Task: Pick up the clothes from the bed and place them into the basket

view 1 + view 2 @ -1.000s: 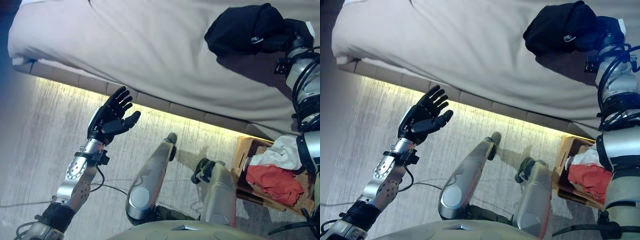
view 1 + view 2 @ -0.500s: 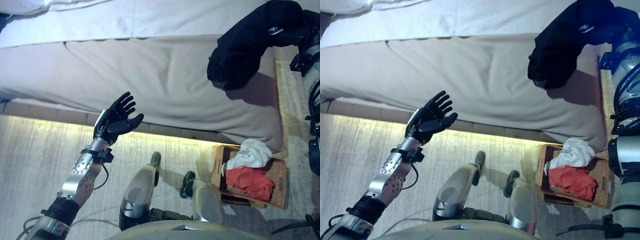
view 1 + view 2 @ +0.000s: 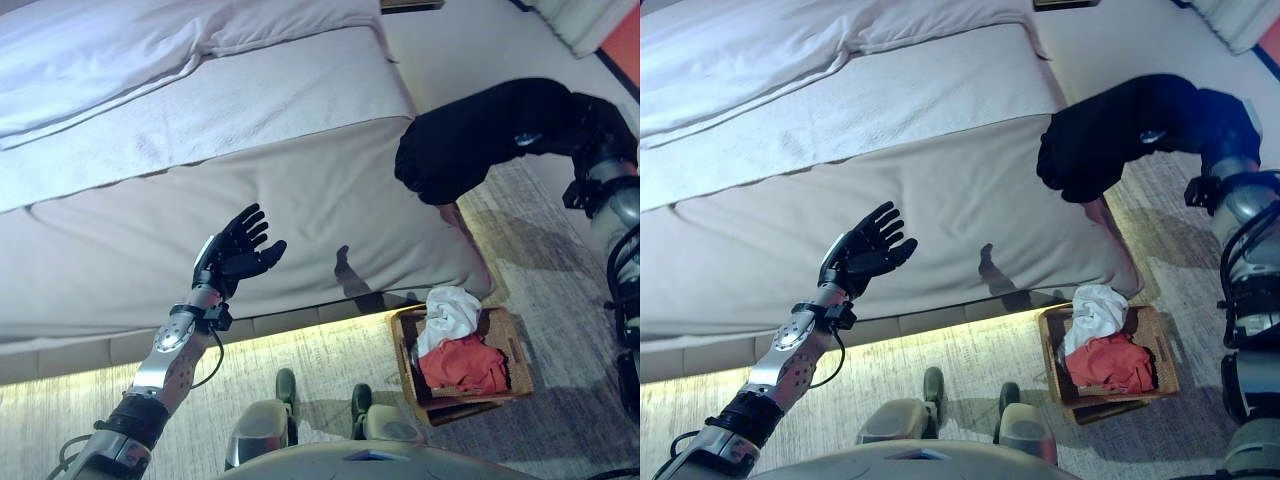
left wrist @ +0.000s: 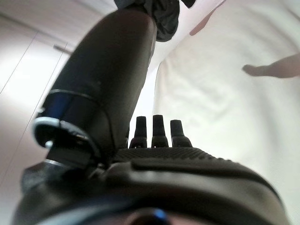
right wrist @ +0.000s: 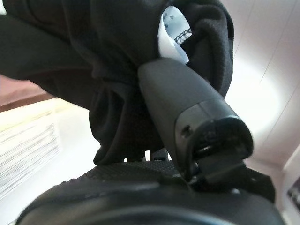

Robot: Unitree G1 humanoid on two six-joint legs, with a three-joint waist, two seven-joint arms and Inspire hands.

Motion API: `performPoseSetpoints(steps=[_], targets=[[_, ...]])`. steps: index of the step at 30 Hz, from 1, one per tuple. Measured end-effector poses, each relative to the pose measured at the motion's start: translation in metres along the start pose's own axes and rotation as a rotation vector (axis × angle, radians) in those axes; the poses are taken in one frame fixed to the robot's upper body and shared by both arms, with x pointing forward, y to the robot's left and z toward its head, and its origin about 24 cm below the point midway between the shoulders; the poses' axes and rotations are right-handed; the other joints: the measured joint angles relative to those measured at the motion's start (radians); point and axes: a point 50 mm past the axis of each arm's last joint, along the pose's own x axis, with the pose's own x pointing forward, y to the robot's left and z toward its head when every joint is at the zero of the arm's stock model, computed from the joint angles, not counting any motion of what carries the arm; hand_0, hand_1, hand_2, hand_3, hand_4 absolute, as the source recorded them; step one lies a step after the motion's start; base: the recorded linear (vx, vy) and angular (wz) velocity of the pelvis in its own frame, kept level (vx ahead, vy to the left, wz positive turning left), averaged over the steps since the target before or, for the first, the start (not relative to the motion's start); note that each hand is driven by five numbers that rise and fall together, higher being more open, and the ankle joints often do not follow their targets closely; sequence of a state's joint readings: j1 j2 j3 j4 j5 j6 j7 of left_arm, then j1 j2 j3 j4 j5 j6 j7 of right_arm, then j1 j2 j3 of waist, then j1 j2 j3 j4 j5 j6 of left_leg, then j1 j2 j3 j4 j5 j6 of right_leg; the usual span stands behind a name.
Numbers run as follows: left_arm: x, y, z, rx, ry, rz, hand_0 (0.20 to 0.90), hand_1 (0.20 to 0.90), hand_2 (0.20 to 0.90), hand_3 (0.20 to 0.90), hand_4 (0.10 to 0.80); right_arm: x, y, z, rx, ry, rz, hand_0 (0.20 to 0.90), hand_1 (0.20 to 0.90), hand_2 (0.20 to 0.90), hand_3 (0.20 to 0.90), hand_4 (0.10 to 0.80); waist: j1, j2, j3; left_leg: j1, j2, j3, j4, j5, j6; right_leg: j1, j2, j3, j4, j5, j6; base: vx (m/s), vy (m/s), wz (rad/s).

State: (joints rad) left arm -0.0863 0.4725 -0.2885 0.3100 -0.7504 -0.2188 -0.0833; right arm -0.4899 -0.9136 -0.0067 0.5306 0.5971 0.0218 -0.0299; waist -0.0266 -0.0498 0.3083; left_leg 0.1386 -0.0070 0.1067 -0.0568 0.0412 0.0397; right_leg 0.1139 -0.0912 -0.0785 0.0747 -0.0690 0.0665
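Note:
My right hand (image 3: 600,118) is shut on a black garment (image 3: 470,140) and holds it in the air past the corner of the bed (image 3: 250,150). The garment hangs above the floor, higher in the picture than the wicker basket (image 3: 505,335). In the right wrist view the black cloth (image 5: 103,61) wraps around my thumb (image 5: 187,103). The basket stands on the floor by the bed's corner and holds a white garment (image 3: 448,312) and a red garment (image 3: 465,365). My left hand (image 3: 235,255) is open and empty, raised in front of the bed's side, and also shows in the left wrist view (image 4: 154,136).
The bed carries a beige cover and a white duvet (image 3: 120,70) at its far side. A lit strip runs under the bed's edge (image 3: 300,325). Grey carpet (image 3: 540,240) lies around the basket.
The camera has swung, so the bed and basket sit differently in the picture. My right hand has carried the black garment off the bed and past its corner. The left hand stays raised and open.

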Motion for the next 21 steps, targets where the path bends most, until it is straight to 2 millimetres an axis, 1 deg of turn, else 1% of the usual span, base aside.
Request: performPoseSetpoints(steps=[1,2,3,4,5,6,8,9,10,12,16,18,20,21], targets=[[0.001,-0.001,-0.005,-0.006,0.011,0.002,0.900,0.900,0.900,0.900,0.800,-0.006,0.000,-0.007,0.005,0.008,-0.006,0.300,0.300,0.300,0.200,0.100,-0.005,0.018,-0.008,0.006,0.023,0.005,-0.016,0.001,0.001,-0.040,0.019,0.021,0.055,-0.004,0.005,-0.022,-0.021,-0.33],[0.002,0.000,-0.009,-0.011,0.026,0.008,0.900,0.900,0.900,0.900,0.800,-0.010,0.002,-0.015,0.003,0.024,-0.003,0.300,0.300,0.300,0.200,0.100,-0.024,0.021,-0.022,0.008,0.033,0.017,-0.023,0.001,0.001,-0.043,0.019,0.028,-0.027,-0.012,0.007,-0.013,-0.016,-0.38],[0.002,0.001,-0.011,-0.007,0.032,0.009,0.900,0.900,0.900,0.900,0.800,-0.011,0.003,-0.016,0.001,0.026,0.001,0.300,0.300,0.300,0.200,0.100,-0.026,0.014,-0.027,0.009,0.026,0.028,-0.026,0.001,0.001,-0.037,0.008,0.039,-0.102,0.019,0.004,-0.009,-0.013,-0.46],[0.002,0.003,-0.011,0.003,0.038,0.010,0.900,0.900,0.900,0.900,0.800,-0.013,0.005,-0.016,-0.007,0.022,0.010,0.300,0.300,0.300,0.200,0.100,-0.036,-0.008,-0.035,0.012,0.002,0.043,-0.030,-0.002,-0.003,-0.042,-0.021,0.052,-0.166,0.144,0.022,-0.011,-0.015,-0.32],[0.002,0.002,-0.017,-0.002,0.055,0.016,0.900,0.900,0.900,0.900,0.800,-0.015,0.005,-0.020,0.011,0.029,0.002,0.300,0.300,0.300,0.200,0.100,-0.060,0.003,-0.039,0.014,0.011,0.044,-0.031,0.001,-0.014,-0.034,-0.016,0.060,-0.167,0.147,0.020,-0.013,-0.016,-0.40],[0.001,0.001,-0.019,0.004,0.062,0.008,0.900,0.900,0.900,0.900,0.800,-0.020,0.007,-0.029,0.023,0.048,-0.007,0.300,0.300,0.300,0.200,0.100,-0.064,0.003,-0.039,0.030,0.020,0.058,-0.031,0.008,-0.024,-0.027,-0.007,0.071,-0.167,0.151,0.015,-0.026,-0.021,-0.31],[0.000,-0.003,-0.024,0.000,0.069,-0.005,0.900,0.900,0.900,0.900,0.800,-0.031,0.011,-0.046,0.022,0.096,-0.001,0.300,0.300,0.300,0.200,0.100,-0.086,0.003,-0.042,0.050,0.036,0.082,-0.017,0.008,-0.025,-0.004,0.007,0.092,-0.167,0.154,0.011,-0.057,-0.028,-0.30],[0.000,-0.005,-0.024,0.000,0.069,-0.011,0.900,0.900,0.900,0.900,0.800,-0.033,0.011,-0.048,0.019,0.101,0.003,0.300,0.300,0.300,0.200,0.100,-0.091,0.007,-0.045,0.052,0.038,0.086,-0.021,0.008,-0.025,-0.004,0.011,0.096,-0.167,0.154,0.011,-0.069,-0.033,-0.25],[0.002,-0.007,-0.023,0.003,0.064,-0.022,0.900,0.900,0.900,0.900,0.800,-0.038,0.014,-0.053,0.034,0.104,0.006,0.300,0.300,0.300,0.200,0.100,-0.111,0.016,-0.050,0.059,0.046,0.095,-0.032,0.008,-0.025,-0.014,0.025,0.111,-0.167,0.154,0.011,-0.046,-0.031,-0.35],[0.002,-0.008,-0.023,0.015,0.063,-0.027,0.900,0.900,0.900,0.900,0.800,-0.041,0.019,-0.059,0.064,0.117,0.005,0.300,0.300,0.300,0.200,0.100,-0.126,0.015,-0.050,0.061,0.051,0.116,-0.032,0.007,-0.026,-0.022,0.031,0.130,-0.167,0.155,0.011,-0.026,-0.029,-0.35],[0.003,-0.014,-0.025,-0.004,0.061,-0.042,0.900,0.900,0.900,0.900,0.800,-0.048,0.013,-0.068,0.064,0.146,-0.008,0.300,0.300,0.300,0.200,0.100,-0.169,0.017,-0.051,0.065,0.056,0.136,-0.033,0.005,-0.029,-0.025,0.036,0.151,-0.167,0.154,0.011,0.005,-0.038,-0.15],[0.003,-0.015,-0.026,-0.009,0.061,-0.043,0.900,0.900,0.900,0.900,0.800,-0.051,0.009,-0.072,0.074,0.157,-0.022,0.300,0.300,0.300,0.200,0.100,-0.183,0.019,-0.052,0.061,0.059,0.140,-0.035,-0.002,-0.040,-0.035,0.040,0.156,-0.167,0.154,0.011,0.002,-0.048,-0.06],[0.003,-0.014,-0.027,-0.009,0.065,-0.041,0.900,0.900,0.900,0.900,0.800,-0.053,0.012,-0.075,0.098,0.162,-0.022,0.300,0.300,0.300,0.200,0.100,-0.195,0.023,-0.055,0.056,0.065,0.149,-0.035,-0.011,-0.054,-0.042,0.046,0.160,-0.167,0.155,0.010,-0.005,-0.040,-0.07],[0.002,-0.015,-0.028,-0.010,0.069,-0.042,0.900,0.900,0.900,0.900,0.800,-0.055,0.014,-0.080,0.114,0.175,-0.019,0.300,0.300,0.300,0.200,0.100,-0.196,0.024,-0.056,0.057,0.067,0.158,-0.035,-0.014,-0.058,-0.044,0.049,0.169,-0.167,0.158,0.006,-0.015,-0.054,-0.16]])
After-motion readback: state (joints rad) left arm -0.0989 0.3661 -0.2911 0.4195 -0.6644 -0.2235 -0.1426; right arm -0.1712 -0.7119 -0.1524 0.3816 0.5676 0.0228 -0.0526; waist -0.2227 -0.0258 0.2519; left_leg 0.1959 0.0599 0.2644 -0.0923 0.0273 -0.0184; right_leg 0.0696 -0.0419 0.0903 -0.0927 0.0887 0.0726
